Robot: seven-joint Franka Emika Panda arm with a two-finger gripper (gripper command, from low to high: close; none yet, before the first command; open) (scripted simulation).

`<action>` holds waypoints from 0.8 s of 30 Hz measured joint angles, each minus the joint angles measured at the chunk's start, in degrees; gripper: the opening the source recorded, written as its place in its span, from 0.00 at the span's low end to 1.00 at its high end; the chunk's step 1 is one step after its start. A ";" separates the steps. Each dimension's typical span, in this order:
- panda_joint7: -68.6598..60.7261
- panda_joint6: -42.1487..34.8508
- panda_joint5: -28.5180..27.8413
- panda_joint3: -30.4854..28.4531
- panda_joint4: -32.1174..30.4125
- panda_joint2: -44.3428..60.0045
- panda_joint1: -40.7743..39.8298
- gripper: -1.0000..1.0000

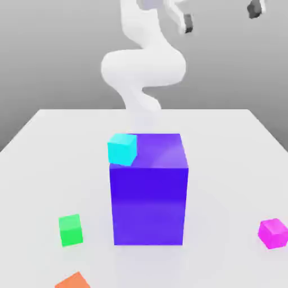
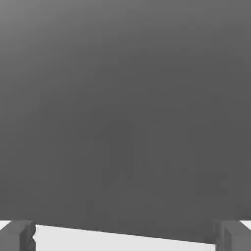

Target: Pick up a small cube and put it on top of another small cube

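Note:
The small magenta cube [image 1: 273,233] lies on the white table at the exterior view's right, near the front. The other small cube, bright green [image 1: 70,230], rests at the exterior view's left front. High above the table's back edge my gripper [image 1: 221,16] hangs open, its two dark fingertips [image 1: 188,23] far apart with nothing between them. It is well clear of both cubes. In the hand view the gripper [image 2: 126,236] shows two grey fingertips [image 2: 17,235] at the corners, with a strip of the table's edge [image 2: 122,241] between them.
A big blue-purple block [image 1: 149,188] stands mid-table between the two cubes, with a small cyan cube [image 1: 122,149] at its upper left corner. An orange cube [image 1: 73,280] sits at the front edge. The white arm [image 1: 143,67] rises behind the block.

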 joint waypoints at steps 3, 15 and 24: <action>0.05 0.86 1.62 1.79 -0.61 2.60 0.22 0.50; 11.24 10.94 -1.16 10.85 -4.62 24.61 7.71 0.50; 32.56 17.58 -21.28 4.25 -4.84 41.46 21.33 0.50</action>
